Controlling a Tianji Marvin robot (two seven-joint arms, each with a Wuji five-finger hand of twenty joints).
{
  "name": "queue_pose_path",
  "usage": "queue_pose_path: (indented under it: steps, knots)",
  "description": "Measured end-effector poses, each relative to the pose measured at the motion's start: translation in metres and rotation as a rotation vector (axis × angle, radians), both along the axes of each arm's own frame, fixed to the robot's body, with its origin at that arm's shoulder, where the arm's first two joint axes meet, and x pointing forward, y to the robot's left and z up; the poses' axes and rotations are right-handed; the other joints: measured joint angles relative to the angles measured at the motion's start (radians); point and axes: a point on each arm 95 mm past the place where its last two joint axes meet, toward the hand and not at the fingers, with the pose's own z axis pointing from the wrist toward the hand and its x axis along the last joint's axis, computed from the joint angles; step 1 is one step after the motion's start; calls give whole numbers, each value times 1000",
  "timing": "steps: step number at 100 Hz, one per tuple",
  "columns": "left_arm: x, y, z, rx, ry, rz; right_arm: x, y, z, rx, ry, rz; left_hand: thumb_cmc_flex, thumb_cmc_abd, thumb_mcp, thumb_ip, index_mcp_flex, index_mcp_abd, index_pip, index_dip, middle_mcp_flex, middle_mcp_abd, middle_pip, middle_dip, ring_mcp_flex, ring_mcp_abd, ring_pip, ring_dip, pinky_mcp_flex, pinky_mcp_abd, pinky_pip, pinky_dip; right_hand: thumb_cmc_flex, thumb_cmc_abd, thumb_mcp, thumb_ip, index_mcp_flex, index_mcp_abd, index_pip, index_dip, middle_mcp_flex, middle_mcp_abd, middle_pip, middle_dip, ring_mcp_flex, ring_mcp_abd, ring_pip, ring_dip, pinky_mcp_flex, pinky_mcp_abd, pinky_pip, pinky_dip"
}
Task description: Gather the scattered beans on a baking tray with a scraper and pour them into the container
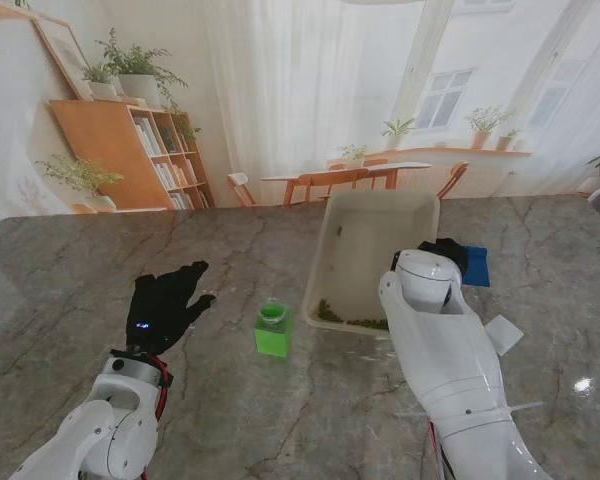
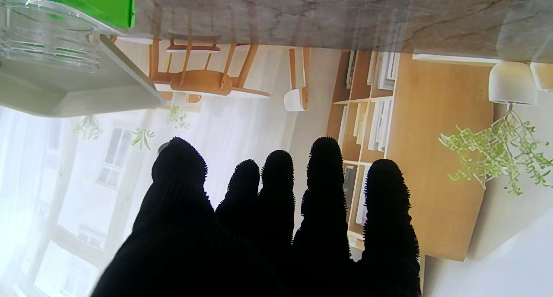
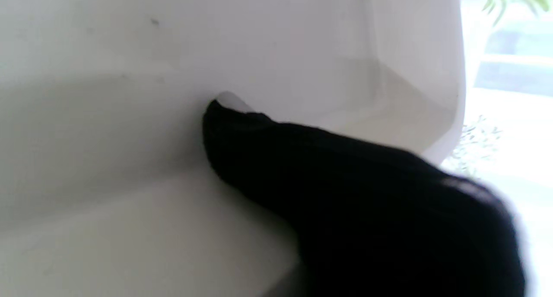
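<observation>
Stand view: white baking tray (image 1: 332,262) tilted, its right rim gripped by the right hand (image 1: 446,254); beans (image 1: 352,320) heaped along its near edge, beside the green container (image 1: 273,330). Left hand (image 1: 167,303) hovers above the counter (image 1: 60,280), fingers spread, holding nothing.

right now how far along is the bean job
Gathering looks done: the beans sit piled along the tray's edge nearest me. In hand: the right hand is at the tray's right rim, apparently gripping it. The left hand hovers open above the table. Left: pouring into the green container, which stands beside the tray.
</observation>
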Motion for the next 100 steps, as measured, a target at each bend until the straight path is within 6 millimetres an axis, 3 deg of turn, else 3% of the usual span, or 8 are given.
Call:
queue_pose_path:
  steps: [49, 100]
  knots:
    - [7, -3, 0, 1, 7, -6, 42, 12, 54, 22, -91, 55, 0, 0, 0, 0, 0, 0, 0, 0, 0, 0, 0, 0, 0, 0, 0, 0, 0, 0, 0, 0, 3, -7, 7, -10, 0, 0, 0, 0, -1, -13, 10, 68, -10, -2, 13, 94, 2, 0, 7, 2]
    - [9, -1, 0, 22, 14, -2, 59, 45, 88, 41, -175, 234, 0, 0, 0, 0, 0, 0, 0, 0, 0, 0, 0, 0, 0, 0, 0, 0, 0, 0, 0, 0, 3, -8, 9, -10, 0, 0, 9, 0, -7, -16, 10, 119, -24, -2, 33, 142, 2, 0, 8, 19]
